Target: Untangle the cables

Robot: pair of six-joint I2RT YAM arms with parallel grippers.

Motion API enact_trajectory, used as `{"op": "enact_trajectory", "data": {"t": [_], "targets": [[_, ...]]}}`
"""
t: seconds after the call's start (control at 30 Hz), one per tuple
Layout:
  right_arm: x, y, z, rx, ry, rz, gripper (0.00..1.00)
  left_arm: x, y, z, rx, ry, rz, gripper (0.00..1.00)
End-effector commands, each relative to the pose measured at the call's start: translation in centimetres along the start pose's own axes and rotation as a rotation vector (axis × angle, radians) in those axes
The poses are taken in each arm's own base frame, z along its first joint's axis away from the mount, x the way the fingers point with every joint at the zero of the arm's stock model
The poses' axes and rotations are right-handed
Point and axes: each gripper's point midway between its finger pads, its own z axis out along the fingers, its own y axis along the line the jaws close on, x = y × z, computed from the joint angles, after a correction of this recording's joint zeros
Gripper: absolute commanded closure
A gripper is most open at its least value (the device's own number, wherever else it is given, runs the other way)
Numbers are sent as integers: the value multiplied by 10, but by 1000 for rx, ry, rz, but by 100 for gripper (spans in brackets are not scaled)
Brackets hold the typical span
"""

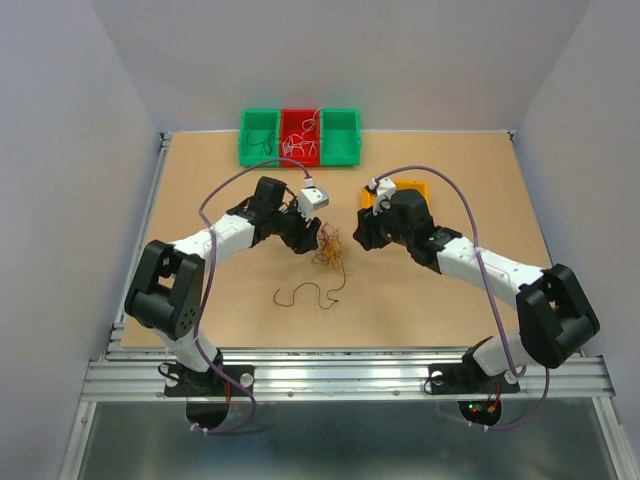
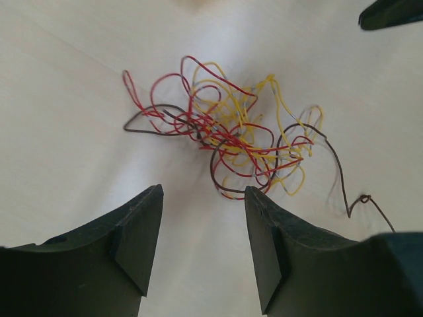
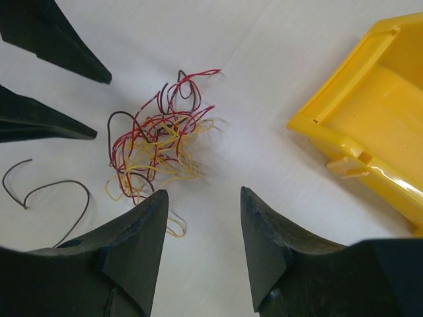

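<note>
The cables (image 1: 330,248) lie as a small tangle of red, yellow and dark brown wires on the table between both arms. In the left wrist view the cables (image 2: 231,135) sit just beyond my left gripper (image 2: 203,191), which is open with bare table between its fingers. In the right wrist view the cables (image 3: 158,142) lie ahead and to the left of my right gripper (image 3: 203,193), also open and empty, its left fingertip over a yellow loop. From above, the left gripper (image 1: 316,238) and right gripper (image 1: 362,234) flank the tangle.
One loose dark wire (image 1: 310,295) trails out of the tangle, toward the arm bases. A yellow bin (image 3: 370,125) stands just beyond the right gripper. A row of green and red bins (image 1: 300,137) sits at the back edge, the red one holding thin wires.
</note>
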Motion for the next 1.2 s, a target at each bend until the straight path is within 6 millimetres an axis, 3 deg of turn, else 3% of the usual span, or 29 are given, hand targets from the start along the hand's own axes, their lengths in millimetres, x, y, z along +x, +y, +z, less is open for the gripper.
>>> {"op": "enact_trajectory", "data": {"t": [0.0, 0.17, 0.23, 0.53, 0.67, 0.87, 1.03, 1.17], "targets": [[-8, 0, -7, 9, -39, -24, 47, 5, -19, 12, 103, 37, 9, 39], [-9, 0, -7, 7, -41, -24, 47, 13, -21, 23, 121, 76, 3, 44], [-8, 2, -7, 0, -37, -26, 48, 10, -22, 25, 123, 70, 7, 51], [-3, 23, 3, -155, -17, -114, 50, -9, -21, 21, 114, 5, 57, 100], [-4, 38, 12, -261, -24, -159, 50, -17, -17, 11, 62, -20, 81, 100], [0, 35, 37, -271, 0, -169, 46, -26, -15, -3, 7, -67, 120, 100], [-1, 31, 55, -270, 2, -178, 36, -31, -14, -12, -21, -91, 138, 100], [0, 33, 69, -288, 9, -178, 35, -35, -16, -22, -40, -115, 152, 100]]}}
